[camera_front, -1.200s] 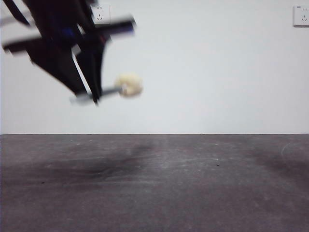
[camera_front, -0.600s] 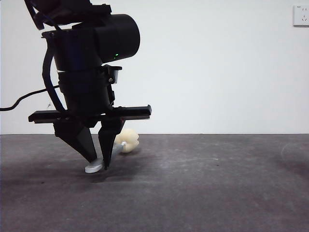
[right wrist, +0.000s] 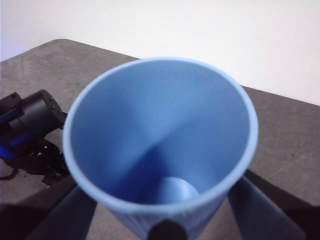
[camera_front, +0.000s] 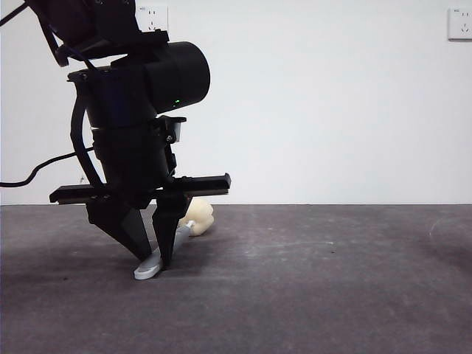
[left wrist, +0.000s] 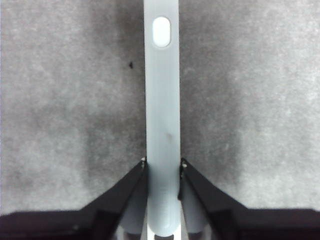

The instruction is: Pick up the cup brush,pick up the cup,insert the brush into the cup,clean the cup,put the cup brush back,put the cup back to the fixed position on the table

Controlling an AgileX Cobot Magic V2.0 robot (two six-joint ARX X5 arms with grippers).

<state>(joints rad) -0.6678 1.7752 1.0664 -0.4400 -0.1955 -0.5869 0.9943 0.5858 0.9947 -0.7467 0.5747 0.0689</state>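
The left pincer (camera_front: pixel 156 259) is gripping the cup brush (camera_front: pixel 177 237) handle low against the surface (camera_front: pixel 310 295), so it should release gently, while the right pincer (right wrist: pixel 165 220) is clasping the cup (right wrist: pixel 160 145) aloft.

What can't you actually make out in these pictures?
- Rounded cream-yellow sponge head of the long grey cup brush: front view, partly behind the left gripper.
- Ribbed blue plastic cup: outside the front view; base cut off in the right wrist view.
- Right gripper: mostly hidden by the cup, blurred.
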